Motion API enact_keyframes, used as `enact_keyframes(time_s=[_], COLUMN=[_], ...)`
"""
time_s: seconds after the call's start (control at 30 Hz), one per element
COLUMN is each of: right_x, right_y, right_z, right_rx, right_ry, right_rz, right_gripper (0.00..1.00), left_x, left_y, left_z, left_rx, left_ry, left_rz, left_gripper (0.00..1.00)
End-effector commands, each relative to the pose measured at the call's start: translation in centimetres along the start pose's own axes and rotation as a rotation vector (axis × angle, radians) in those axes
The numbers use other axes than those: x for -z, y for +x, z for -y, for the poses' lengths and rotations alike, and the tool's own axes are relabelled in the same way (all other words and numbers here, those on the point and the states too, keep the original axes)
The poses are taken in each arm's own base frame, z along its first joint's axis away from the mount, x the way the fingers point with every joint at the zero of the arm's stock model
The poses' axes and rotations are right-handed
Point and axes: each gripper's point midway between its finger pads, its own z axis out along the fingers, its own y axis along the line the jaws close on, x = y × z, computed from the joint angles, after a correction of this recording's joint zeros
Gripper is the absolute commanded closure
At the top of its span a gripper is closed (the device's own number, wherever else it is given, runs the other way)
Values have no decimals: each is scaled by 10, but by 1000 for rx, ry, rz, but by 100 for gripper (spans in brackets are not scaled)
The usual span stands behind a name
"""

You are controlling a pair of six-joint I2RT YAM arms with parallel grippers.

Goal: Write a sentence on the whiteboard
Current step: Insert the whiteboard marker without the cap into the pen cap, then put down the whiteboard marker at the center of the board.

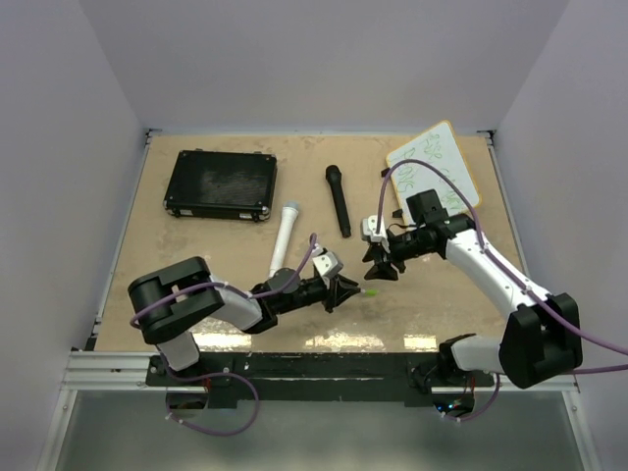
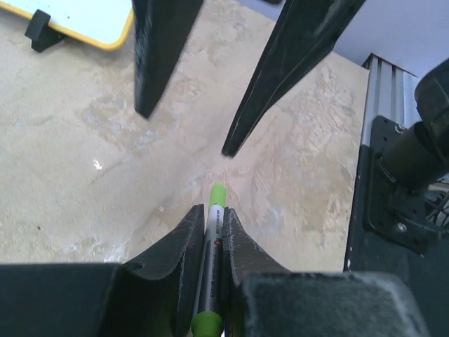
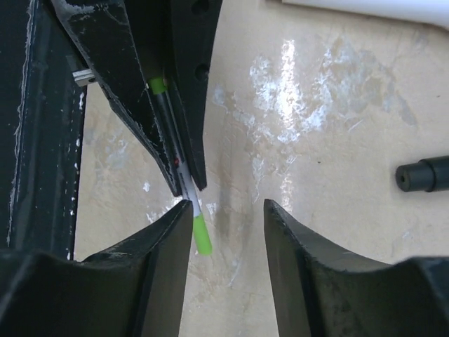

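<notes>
The whiteboard (image 1: 435, 169) lies tilted at the table's back right, with the sentence (image 1: 439, 153) as green marks on its white surface. One yellow-rimmed corner of the board (image 2: 84, 21) shows in the left wrist view. My left gripper (image 1: 353, 290) (image 2: 209, 212) is shut on a grey marker with a green cap (image 2: 218, 195) that points toward the right arm. My right gripper (image 1: 383, 270) (image 3: 228, 210) stands open just past the cap (image 3: 201, 234). Its left finger is beside the cap, and its jaws do not close on the marker.
A black case (image 1: 221, 183) lies at the back left. A black stick-shaped object (image 1: 338, 199) (image 3: 424, 173) and a white tube (image 1: 285, 235) lie mid-table. The right arm's base plate (image 2: 393, 189) stands at the table's near edge.
</notes>
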Motion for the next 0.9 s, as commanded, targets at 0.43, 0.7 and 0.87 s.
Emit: enact_keyframes(time_s=[0.43,0.7,0.87], right_x=[48,51,52], right_y=[-31,-30,-29], right_z=[24,27,27], right_rx=[83,83,81], right_ry=[181,210,223], right_rz=[89,78,77], right_gripper=[38,38,37], left_x=[72,64,39], left_y=[-35,-39,-29], left_z=[-15,-47,-69], left_rx=[200,402,489], left_ry=[41,35,34], left_rz=[-99,-199,-230], left_gripper=[100,100,100])
